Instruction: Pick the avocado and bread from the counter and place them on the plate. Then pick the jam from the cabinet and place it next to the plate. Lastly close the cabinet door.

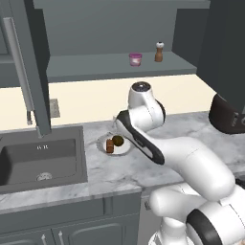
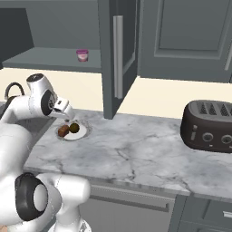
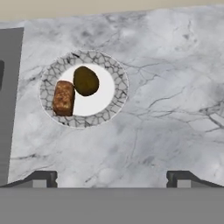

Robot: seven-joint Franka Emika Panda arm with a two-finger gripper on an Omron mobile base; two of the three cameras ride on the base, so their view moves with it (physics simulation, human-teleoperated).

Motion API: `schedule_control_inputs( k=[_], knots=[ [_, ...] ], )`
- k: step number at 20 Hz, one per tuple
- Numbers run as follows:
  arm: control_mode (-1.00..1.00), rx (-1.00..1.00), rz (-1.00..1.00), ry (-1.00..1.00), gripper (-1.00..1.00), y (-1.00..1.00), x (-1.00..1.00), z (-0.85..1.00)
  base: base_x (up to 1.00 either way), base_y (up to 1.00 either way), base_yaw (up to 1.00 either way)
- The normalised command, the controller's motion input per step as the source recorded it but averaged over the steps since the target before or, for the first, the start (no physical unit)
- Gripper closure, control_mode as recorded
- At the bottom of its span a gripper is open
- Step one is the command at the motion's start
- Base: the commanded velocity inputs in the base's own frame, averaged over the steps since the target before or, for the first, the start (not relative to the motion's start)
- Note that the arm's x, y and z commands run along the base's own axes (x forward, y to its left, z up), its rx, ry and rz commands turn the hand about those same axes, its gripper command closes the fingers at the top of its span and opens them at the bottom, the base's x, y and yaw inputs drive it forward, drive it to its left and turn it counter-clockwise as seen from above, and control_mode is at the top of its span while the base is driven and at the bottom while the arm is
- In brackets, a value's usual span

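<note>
Jaws (image 3: 112, 177) spread wide apart and empty, poised above the marble surface (image 3: 175, 87) with both dark tips framing bare stone below the plate (image 3: 116, 70). Avocado (image 3: 85, 80) and bread (image 3: 64, 97) resting side by side on that plate, touching or nearly so, bread toward the sink (image 1: 43, 158) side. First stage judged done; jam (image 1: 135, 59) next, sitting on the open cabinet (image 1: 186, 64) shelf beside a brown pepper mill (image 1: 159, 51), well above and behind the plate.

Risks ahead, as a judgement only: swinging upward from this low pose could clip the open cabinet doors (image 2: 115, 54), hanging out over the surface to either side of the plate. Reaching into the shelf off-line could knock the pepper mill, standing near the jar. Squat rounded jar likely to slip or tip if pinched near the lid rather than mid-body. Setting it down too close could bump the plate rim and jostle the two pieces already there; too far would miss "next to". Toaster (image 2: 208, 124) well apart, no concern.
</note>
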Motion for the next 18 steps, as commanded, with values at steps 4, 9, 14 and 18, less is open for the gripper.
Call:
schedule_control_inputs(
  k=[4,9,14,18],
  knots=[
    [-1.00,-0.02,0.02,-0.07,-1.00,-0.31,-0.07,0.63,0.00,0.00,0.00],
    [-1.00,-0.01,0.04,-0.16,-1.00,-0.32,-0.07,0.56,0.00,0.00,0.00],
    [-1.00,-0.03,0.09,-0.06,-1.00,-0.01,-0.02,0.11,0.00,0.00,0.00],
    [-1.00,-0.07,0.09,0.01,-1.00,-0.10,-0.14,0.04,0.00,0.00,0.00]
  ],
)
